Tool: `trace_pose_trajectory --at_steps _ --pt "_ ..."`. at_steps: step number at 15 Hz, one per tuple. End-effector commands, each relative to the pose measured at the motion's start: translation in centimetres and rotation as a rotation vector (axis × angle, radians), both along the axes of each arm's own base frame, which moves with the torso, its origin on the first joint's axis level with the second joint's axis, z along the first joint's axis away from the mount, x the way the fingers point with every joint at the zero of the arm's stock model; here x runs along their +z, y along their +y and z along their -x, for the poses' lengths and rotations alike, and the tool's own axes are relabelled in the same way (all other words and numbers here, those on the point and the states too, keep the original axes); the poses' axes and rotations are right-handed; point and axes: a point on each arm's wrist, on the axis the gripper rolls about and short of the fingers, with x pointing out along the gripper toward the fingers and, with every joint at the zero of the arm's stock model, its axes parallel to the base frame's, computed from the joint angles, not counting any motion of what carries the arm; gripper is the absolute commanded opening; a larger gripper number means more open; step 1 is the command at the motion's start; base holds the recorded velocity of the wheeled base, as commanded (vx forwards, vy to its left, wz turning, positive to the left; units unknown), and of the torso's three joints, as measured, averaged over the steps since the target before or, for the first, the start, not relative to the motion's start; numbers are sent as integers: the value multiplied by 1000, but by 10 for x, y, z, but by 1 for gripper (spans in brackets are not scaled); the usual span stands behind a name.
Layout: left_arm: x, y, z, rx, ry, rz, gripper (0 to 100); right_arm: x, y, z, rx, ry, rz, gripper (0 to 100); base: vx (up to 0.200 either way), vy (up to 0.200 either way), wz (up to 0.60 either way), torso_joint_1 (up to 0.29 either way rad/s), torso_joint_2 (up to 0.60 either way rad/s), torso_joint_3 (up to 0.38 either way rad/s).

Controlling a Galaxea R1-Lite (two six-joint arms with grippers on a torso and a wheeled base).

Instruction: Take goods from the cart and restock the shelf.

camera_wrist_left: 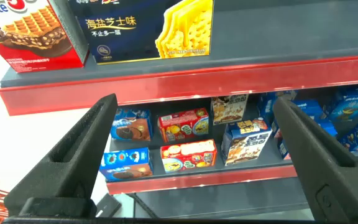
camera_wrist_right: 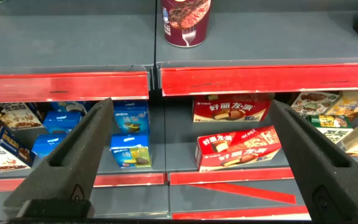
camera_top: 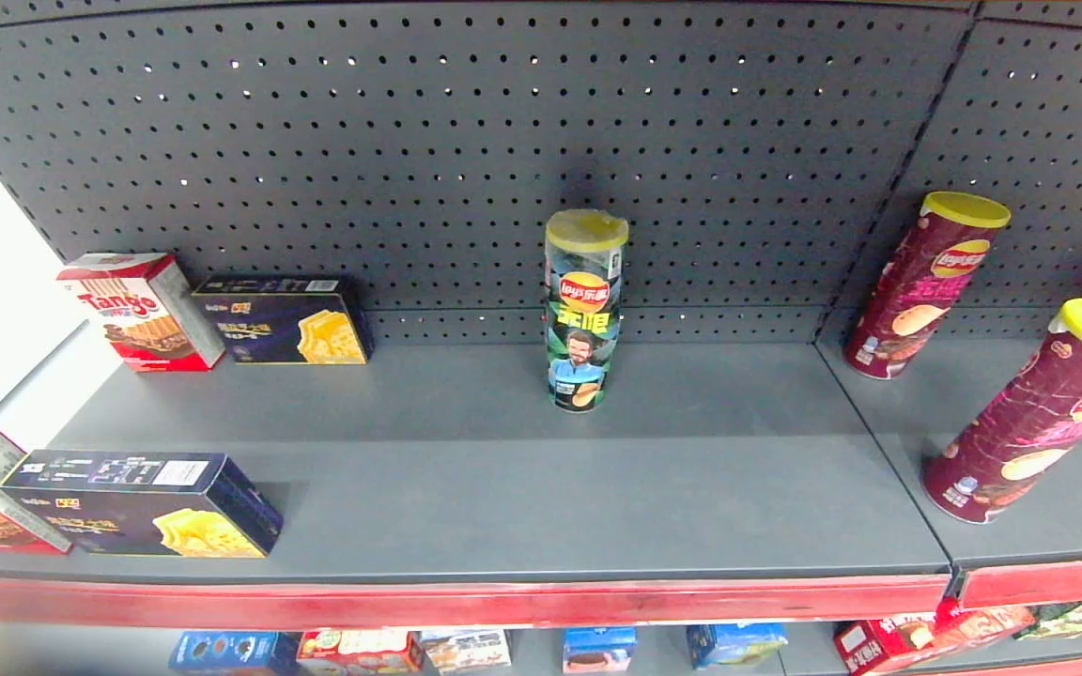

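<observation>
The shelf has plenty of bare board around the green can, so my judgement is that the step in hand is fetching the next item, not placing one. Both pincers are empty. The left gripper has its jaws spread wide, and so does the right gripper. Both sit in front of the red shelf edge, lower than the green can. To do the step well, grip the next item around its middle and bring it in above the red edge. Then set it down on the bare board in front of the green can or beside it, without touching that can, since a tall narrow can probably tips easily.

The two purple cans stand well to the right of the green can, on the next bay. The nearer one is close to the front edge. Left of the green can are two dark blue boxes and two red boxes. The green can itself stands upright near the pegboard, yellow lid on top and a printed label facing forward.
</observation>
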Motion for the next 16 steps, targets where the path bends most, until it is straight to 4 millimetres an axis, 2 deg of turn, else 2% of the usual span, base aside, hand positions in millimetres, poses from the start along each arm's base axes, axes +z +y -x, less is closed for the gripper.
trace_pose_trajectory --at_steps 1,9,16 --pt "0 0 0 1 1 0 100 0 0 0 1 1 0 100 0 0 0 0 0 0" --pt "0 0 0 1 5 5 100 0 0 0 0 0 -2 100 0 0 0 0 0 0" --pt "0 0 0 -1 5 5 100 0 0 0 -2 1 -3 100 0 0 600 4 3 0"
